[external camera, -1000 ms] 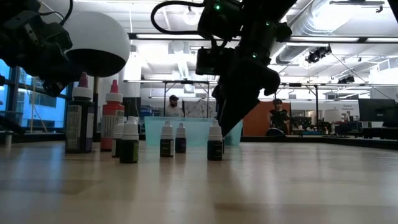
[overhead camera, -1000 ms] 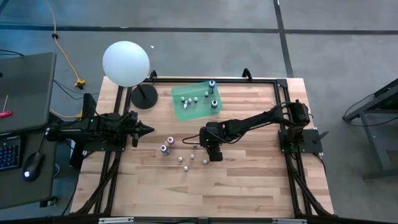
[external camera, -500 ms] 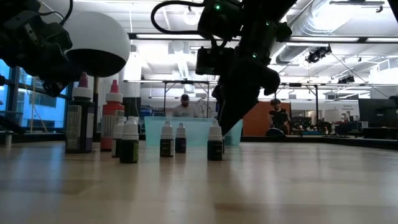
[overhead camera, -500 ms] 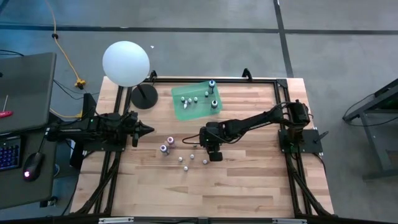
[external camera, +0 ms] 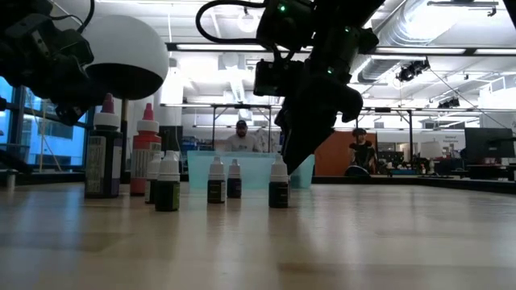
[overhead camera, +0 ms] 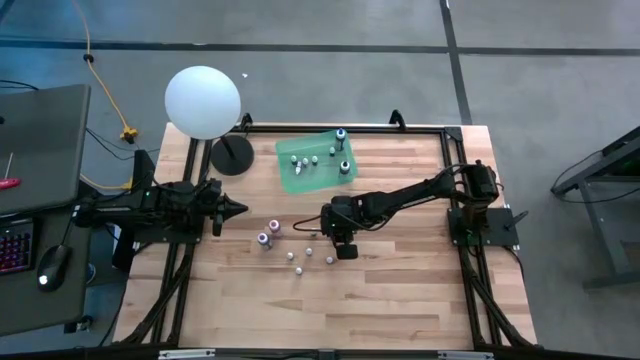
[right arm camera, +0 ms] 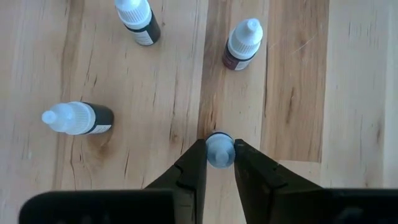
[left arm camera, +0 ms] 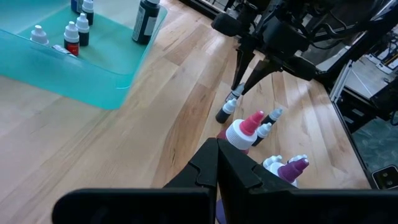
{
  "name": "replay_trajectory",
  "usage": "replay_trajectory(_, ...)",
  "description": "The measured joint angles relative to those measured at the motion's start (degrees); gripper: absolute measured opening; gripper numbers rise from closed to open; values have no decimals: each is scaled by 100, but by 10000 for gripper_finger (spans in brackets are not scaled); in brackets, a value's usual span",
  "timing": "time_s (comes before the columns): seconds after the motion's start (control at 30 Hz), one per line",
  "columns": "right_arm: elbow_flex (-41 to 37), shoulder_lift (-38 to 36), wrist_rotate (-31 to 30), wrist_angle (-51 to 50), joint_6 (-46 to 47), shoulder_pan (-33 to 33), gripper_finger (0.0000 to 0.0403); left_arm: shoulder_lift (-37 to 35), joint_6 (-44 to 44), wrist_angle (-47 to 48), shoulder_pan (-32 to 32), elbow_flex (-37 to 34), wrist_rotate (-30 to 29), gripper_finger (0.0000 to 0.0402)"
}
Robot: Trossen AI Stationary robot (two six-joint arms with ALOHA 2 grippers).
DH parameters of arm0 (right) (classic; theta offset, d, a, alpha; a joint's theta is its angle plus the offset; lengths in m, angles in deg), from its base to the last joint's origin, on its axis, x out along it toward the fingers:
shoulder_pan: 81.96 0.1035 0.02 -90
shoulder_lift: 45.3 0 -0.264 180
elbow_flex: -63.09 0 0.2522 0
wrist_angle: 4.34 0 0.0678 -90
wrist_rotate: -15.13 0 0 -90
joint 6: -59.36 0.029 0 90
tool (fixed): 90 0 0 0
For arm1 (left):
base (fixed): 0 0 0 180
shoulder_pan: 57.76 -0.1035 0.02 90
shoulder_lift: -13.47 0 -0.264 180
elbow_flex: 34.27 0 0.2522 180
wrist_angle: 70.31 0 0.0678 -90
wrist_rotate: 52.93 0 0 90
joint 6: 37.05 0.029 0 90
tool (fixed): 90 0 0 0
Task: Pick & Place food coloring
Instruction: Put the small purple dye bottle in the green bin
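Wooden slats of the surface (overhead camera: 400, 300) carry everything, with an open workshop behind. The right hand (right arm camera: 219, 151) stands straight over one small food coloring bottle (right arm camera: 219, 148) near the middle of the surface; the bottle is upright, its long axis running up toward the wrist, and its whitish cap sits between the two fingers (right arm camera: 194, 163), which touch it on both sides, so the hand is closed on the cap. The lift from here would be straight up, I judge. The left hand (left arm camera: 217, 163) waits at the left side with its fingers pressed together, well apart from that bottle, so the right arm is the nearer one.

Counted from above: about six loose bottles on the bare wood, two of them larger with pinkish tips, though the arm may hide one. The green tray (overhead camera: 290, 180) holds about six more; one white globe lamp (overhead camera: 203, 101) stands at the far left corner
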Motion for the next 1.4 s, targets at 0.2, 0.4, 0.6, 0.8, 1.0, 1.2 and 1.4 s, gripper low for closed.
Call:
replay_trajectory(0.2, 0, 0, 0, -1, 0, 0, 60, 0, 0, 0, -2, 0, 0, 0)
replay_trajectory(0.4, 0, 0, -2, -2, 53, 0, 61, 2, 0, 0, -2, 0, 0, 0)
replay_trajectory(0.6, 0, 0, -3, -2, 120, 0, 58, 0, 0, 0, 0, 0, 0, 0)
replay_trajectory(0.8, 0, 0, -3, -2, 127, -1, 62, 0, 0, 0, -2, 0, 0, 0)
replay_trajectory(1.0, 0, 0, -3, -2, 159, -2, 56, 0, 0, 0, -2, 0, 0, 0)
replay_trajectory(1.2, 25, -122, -135, -28, 283, -2, 60, 2, 0, 2, -2, 0, 0, 0)
replay_trajectory(1.4, 37, -322, -215, -35, 482, -2, 56, 2, 0, 0, 0, 0, -2, 0)
